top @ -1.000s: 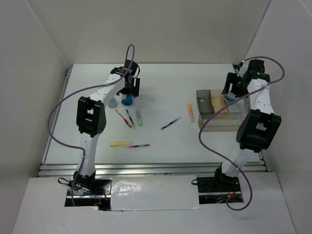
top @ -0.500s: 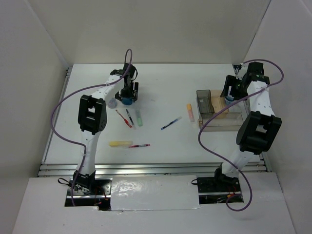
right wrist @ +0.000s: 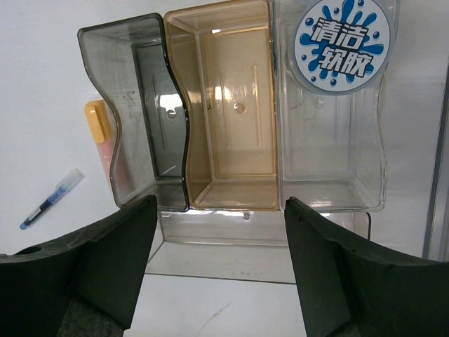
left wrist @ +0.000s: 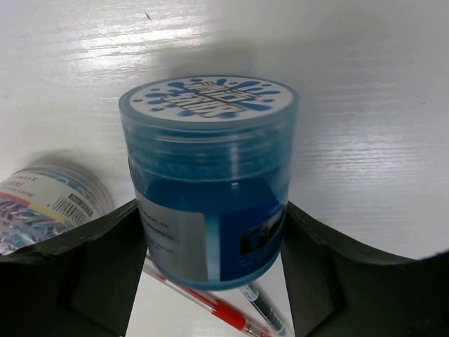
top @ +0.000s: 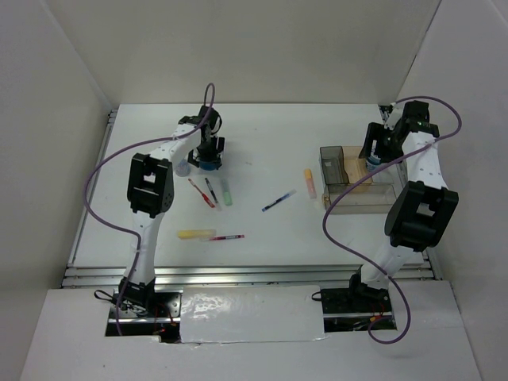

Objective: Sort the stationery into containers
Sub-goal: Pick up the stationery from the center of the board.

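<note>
At left on the white table, beside a grey-patterned round roll: left jaws closing around an upright round blue translucent tub. Rightward, right jaws released, empty, above the compartmented clear plastic box; another blue-labelled round tub inside its colourless compartment.

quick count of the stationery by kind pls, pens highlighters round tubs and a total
pens: 4 (far red pen, dark pen beside it, blue pen, near red pen)
highlighters: 3 (green highlighter, orange highlighter, yellow highlighter)
round tubs: 3 (loose blue tub, grey-patterned tub, boxed blue tub)
total: 10
</note>
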`<state>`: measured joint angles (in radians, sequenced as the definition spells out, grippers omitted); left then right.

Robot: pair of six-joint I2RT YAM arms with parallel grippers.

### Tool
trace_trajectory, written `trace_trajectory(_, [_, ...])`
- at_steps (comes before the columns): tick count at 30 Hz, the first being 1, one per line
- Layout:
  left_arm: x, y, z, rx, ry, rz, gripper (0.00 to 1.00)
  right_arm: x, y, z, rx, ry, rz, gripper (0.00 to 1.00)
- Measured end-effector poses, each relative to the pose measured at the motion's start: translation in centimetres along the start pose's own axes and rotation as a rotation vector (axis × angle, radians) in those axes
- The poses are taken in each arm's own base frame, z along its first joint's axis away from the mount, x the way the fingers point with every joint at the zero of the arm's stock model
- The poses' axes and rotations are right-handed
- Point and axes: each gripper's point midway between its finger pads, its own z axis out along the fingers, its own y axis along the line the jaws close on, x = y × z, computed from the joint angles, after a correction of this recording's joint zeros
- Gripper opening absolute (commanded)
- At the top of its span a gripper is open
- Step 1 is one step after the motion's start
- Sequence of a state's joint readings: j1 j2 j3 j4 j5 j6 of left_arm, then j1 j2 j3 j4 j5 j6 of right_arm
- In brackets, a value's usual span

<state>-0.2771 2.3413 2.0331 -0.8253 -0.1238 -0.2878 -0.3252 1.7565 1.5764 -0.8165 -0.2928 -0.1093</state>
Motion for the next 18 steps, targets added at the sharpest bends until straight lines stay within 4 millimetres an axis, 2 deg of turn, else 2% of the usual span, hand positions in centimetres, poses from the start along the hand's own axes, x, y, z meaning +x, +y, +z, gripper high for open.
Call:
trace_trajectory(5, [0.1, 0.2, 0.6, 0.006, 0.006, 0.009, 0.68, -0.1, 0.0, 0.0, 0.000, -0.002, -0.009, 0.79])
trace_trajectory(11, [-0.2, 0.1, 0.5, 0.044, -0.022, 0.045, 0.36, -0.2, 0.4, -0.1, -0.027, -0.005, -0.017, 0.78])
trace_trajectory(12, [-0.2, 0.0, 0.4, 0.052, -0.027, 0.060, 0.24, -0.2, 0.6, -0.1, -0.038, -0.007, -0.021, 0.78])
trace_trajectory(13, [0.0, 0.0, 0.3, 0.063, -0.027, 0.067, 0.18, -0.3, 0.9, -0.1, -0.047, -0.009, -0.026, 0.78])
trace_trajectory(16, [0.4, -0.1, -0.7, 0.090, -0.044, 0.090, 0.17, -0.6, 1.8, -0.5, -0.089, -0.022, -0.050, 0.78])
trace_trajectory(18, [0.2, -0.5, -2.6, 0.135, -0.085, 0.110, 0.18, -1.1, 2.8, -1.3, -0.129, -0.041, -0.082, 0.78])
